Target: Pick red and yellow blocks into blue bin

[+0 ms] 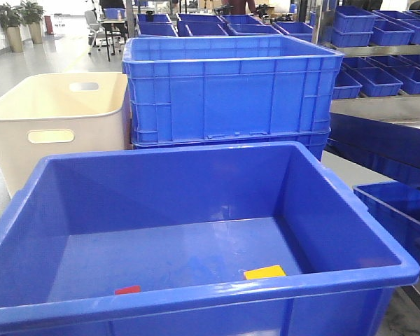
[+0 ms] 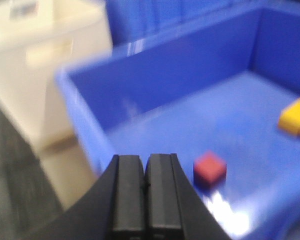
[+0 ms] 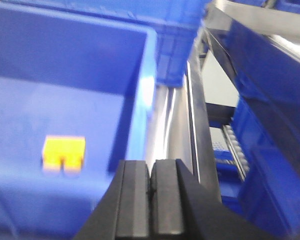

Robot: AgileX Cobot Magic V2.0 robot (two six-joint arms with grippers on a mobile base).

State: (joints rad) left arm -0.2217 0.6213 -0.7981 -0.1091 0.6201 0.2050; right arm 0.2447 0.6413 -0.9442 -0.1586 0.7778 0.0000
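The blue bin [image 1: 196, 294] fills the front of the exterior view. On its floor lie the red block [image 1: 127, 289] near the front left and the yellow block [image 1: 264, 272] to its right. In the left wrist view the red block [image 2: 209, 169] sits just right of my left gripper [image 2: 144, 172], which is shut and empty in front of the bin's near left corner; the yellow block [image 2: 296, 117] lies further right. My right gripper [image 3: 150, 177] is shut and empty in front of the bin's near right corner, with the yellow block [image 3: 64, 151] to its left. Neither arm shows in the exterior view.
A cream tub [image 1: 56, 119] with handle slots stands behind the bin at left. A ribbed blue crate [image 1: 231, 87] stands behind the middle. Shelves with more blue crates [image 1: 385, 42] and a metal rack [image 3: 205, 125] run along the right.
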